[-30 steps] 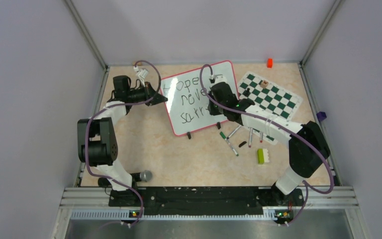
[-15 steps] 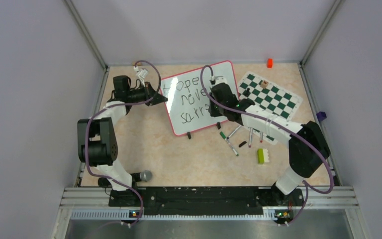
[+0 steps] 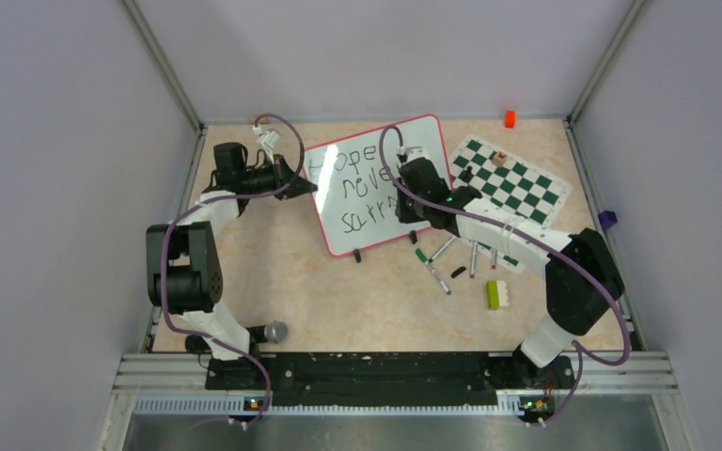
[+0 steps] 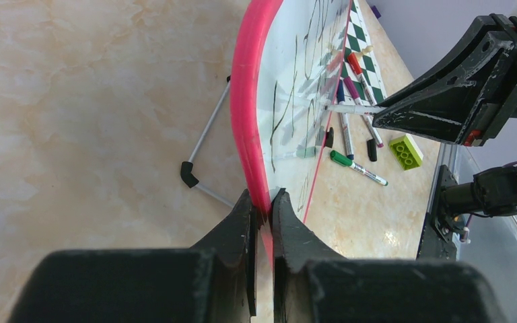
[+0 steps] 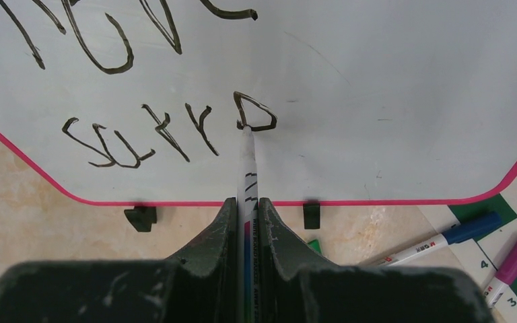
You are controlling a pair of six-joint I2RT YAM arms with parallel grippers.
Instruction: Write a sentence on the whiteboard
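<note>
The whiteboard (image 3: pixel 362 188), glossy white with a red-pink rim, stands tilted at the back middle of the table. Its lettering (image 3: pixel 355 188) reads "Hope", "neve" and "Sarr" in three lines; the right wrist view shows the third line (image 5: pixel 168 131) as "Sarr" plus a fresh triangular stroke. My left gripper (image 3: pixel 301 184) is shut on the board's rim (image 4: pixel 264 202). My right gripper (image 3: pixel 404 209) is shut on a white marker (image 5: pixel 247 175), whose tip touches the board at the newest stroke. Two black clips (image 5: pixel 141 218) sit on the lower edge.
A green-and-white chess mat (image 3: pixel 508 183) lies right of the board with small pieces on it. Several loose markers (image 3: pixel 451 263) and a lime brick (image 3: pixel 494 295) lie in front of it. An orange block (image 3: pixel 510 118) sits at the back, and a wire stand (image 4: pixel 205 148) props the board from behind.
My right gripper has shifted very slightly with the marker on the third line. The left arm and the board have not moved.
</note>
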